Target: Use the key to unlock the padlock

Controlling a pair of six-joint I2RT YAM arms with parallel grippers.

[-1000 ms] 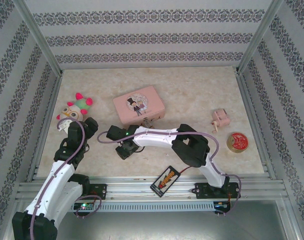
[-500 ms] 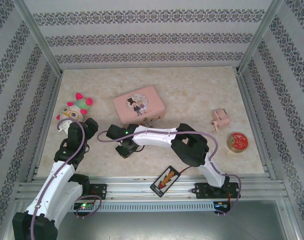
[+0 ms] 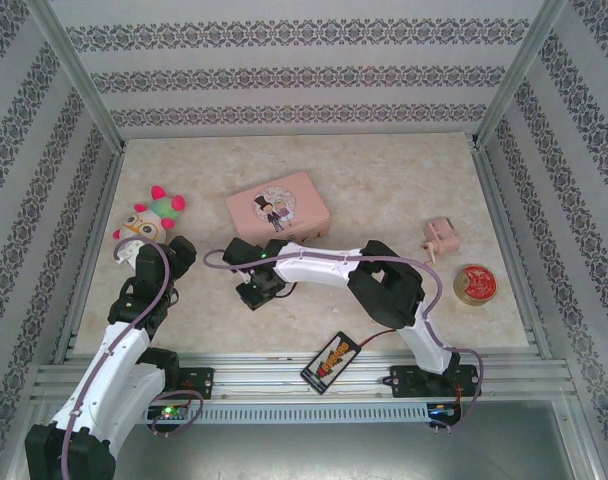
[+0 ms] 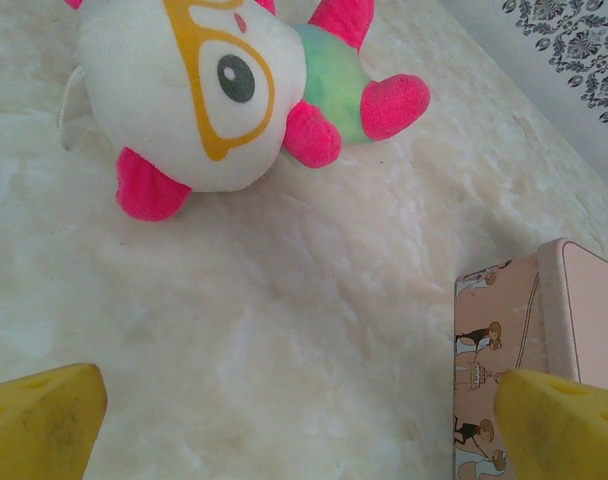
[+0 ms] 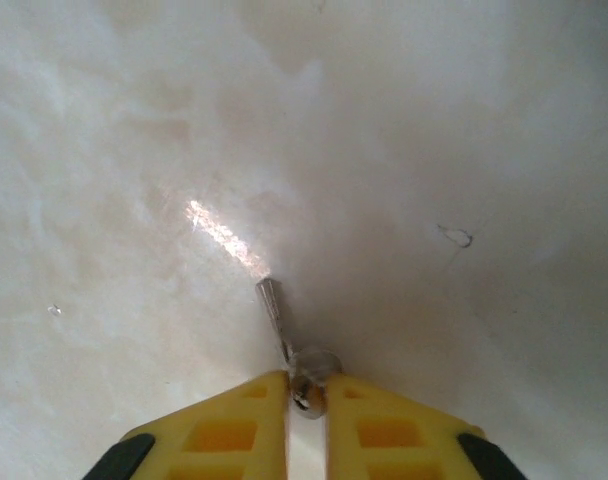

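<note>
Narrow pinch of the right claw (image 5: 306, 388) on the key (image 5: 309, 362) — two yellow plastic fingers (image 5: 234, 425), moulded with hollow slots, pressed against its round silver head. Thin metal shaft pointing straight away from the fingers, a little wider toward the blunt tip, low over the table (image 5: 124, 150); touching it or not, cannot tell. Table surface smooth and glossy, cream with pale marble clouding, a bright streak of light just beyond the tip. From above, this claw near the middle of the table, just in front of the tin (image 3: 278, 208), and so the key there too, too small to make out in that view.

Left claw (image 4: 299, 405) spread wide, with only bare marble between its wedge-shaped yellow fingers (image 4: 39, 420). Ahead of it a plush owl (image 4: 184, 90) — soft white face, orange-rimmed eye, round pink feet, mint-green body — lying on the table. At the right, a corner of the tin: pink, rounded edge, small printed figures on the side wall.

Further right from above, a small pink boxy thing (image 3: 441, 238) and a round red disc (image 3: 475, 284); at the near edge, a dark flat packet (image 3: 331, 360).
</note>
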